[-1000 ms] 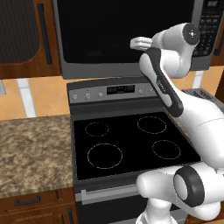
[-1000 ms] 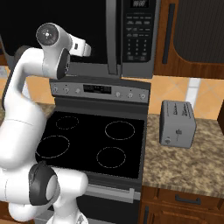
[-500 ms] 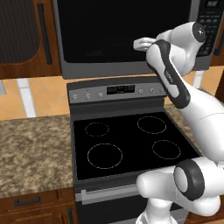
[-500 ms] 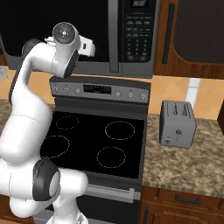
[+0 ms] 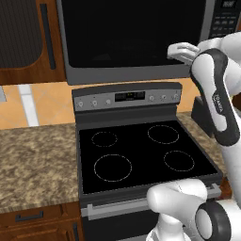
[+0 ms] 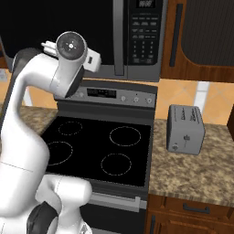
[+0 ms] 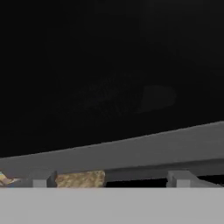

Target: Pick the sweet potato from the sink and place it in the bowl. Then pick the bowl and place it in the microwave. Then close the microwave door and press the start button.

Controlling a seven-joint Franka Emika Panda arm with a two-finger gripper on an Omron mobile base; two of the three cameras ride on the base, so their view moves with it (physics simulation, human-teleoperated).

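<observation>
The microwave door (image 5: 134,40) looks shut. The gripper (image 7: 109,177) sits right in front of its dark glass, spread wide and holding nothing. The button panel (image 6: 145,34) lies off to the gripper's right, so the start button is probably next.

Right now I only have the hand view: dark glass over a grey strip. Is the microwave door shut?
Observer: Yes. The microwave door sits flush with the body in both base views.
Operator: Where's the hand along it?
Observer: The gripper faces the door's left-to-middle part, well left of the handle and the button panel.
Operator: What's underneath?
Observer: The stove, with a toaster on the counter to its right.
</observation>
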